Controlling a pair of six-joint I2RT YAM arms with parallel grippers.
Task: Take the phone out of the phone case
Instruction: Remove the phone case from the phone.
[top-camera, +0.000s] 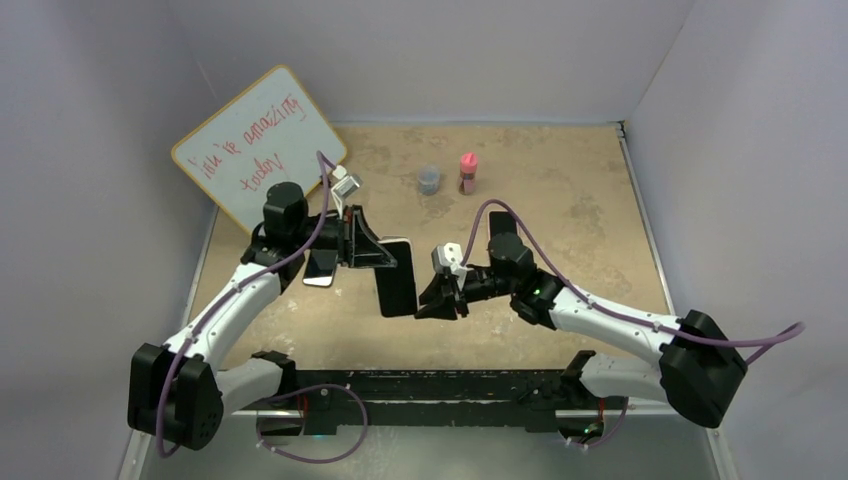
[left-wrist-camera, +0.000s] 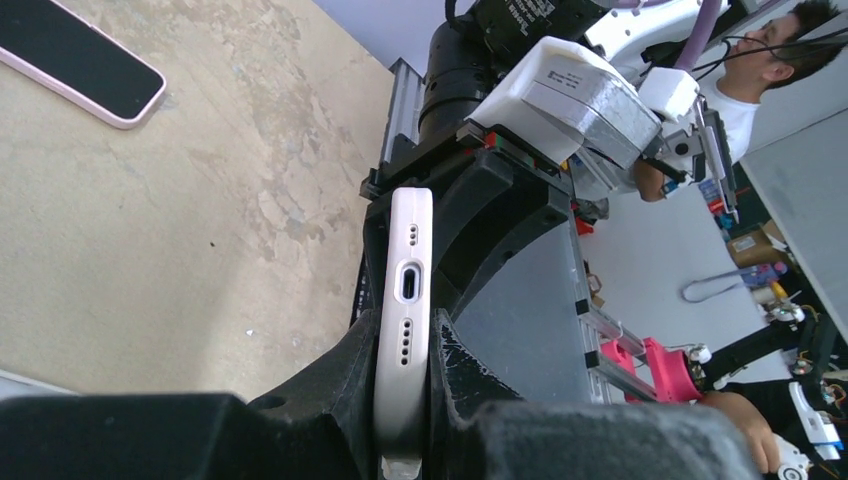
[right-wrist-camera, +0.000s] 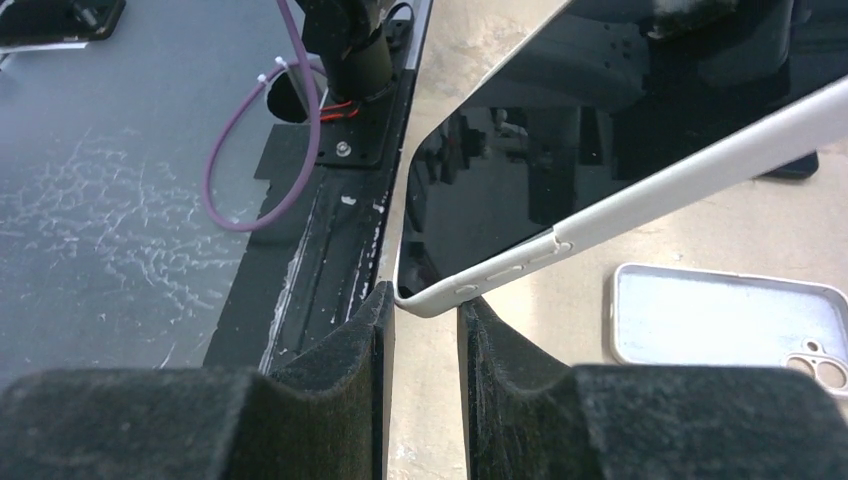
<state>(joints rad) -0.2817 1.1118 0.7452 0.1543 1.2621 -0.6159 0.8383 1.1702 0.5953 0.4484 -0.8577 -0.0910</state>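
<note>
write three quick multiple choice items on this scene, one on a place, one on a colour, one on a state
1. Where does the pink bottle stand?
A. towards the back of the table, just right of the grey container
B. at the front left corner
C. at the near edge by the arm bases

2. What colour is the writing on the whiteboard?
A. blue
B. red
C. green

3. How is the left claw?
A. open over the bare table
B. out of view
C. shut on the phone

Key:
1 A, the top view shows the bottle beside the grey container, far from the arms.
2 B, the handwriting is red.
3 C, in the left wrist view both pads press the faces of the white-cased phone.
</note>
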